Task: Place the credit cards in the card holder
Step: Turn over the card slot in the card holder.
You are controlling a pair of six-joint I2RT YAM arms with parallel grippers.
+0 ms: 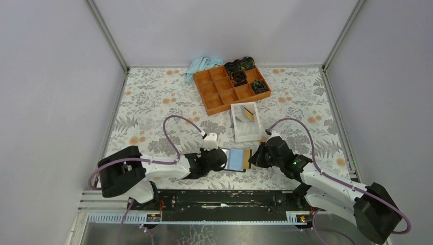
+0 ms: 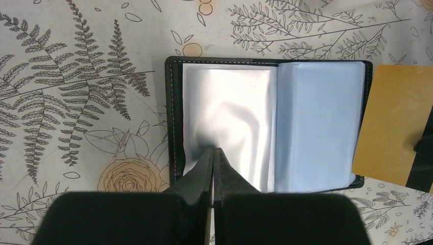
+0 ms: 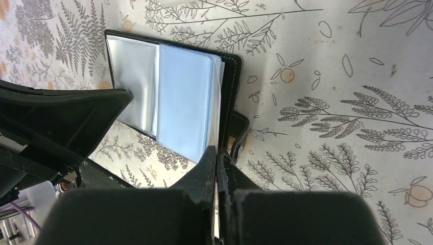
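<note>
Right now your holder [image 2: 316,122] lies open and flat on the table [image 1: 153,107], directly between your two grippers. Your left gripper [image 2: 213,155] is closed. Its tips rest on the clear sleeve on the holder's left-arm side, and the plastic puckers toward them. You cannot tell whether the sleeve is pinched or only pressed down. The pale-blue page on the holder's other half lies smooth.

Your right gripper [image 3: 217,155] is closed as well, clamped on a card [image 2: 393,122] held at the holder's right edge. In the left wrist view, one corner of that card overlaps the holder's black rim, and a dark stripe shows near the gripped end. From the right wrist view the card is edge-on, so you see little of it there.

Beyond the holder, apart from it, stands the white box [image 1: 240,133] with a second card [image 1: 249,113] leaning inside. Farther beyond the holder sits the orange tray [image 1: 219,107], with dark items [image 1: 239,77] in some compartments. A blue cloth [image 1: 200,65] lies farthest from the holder, toward the left.
</note>
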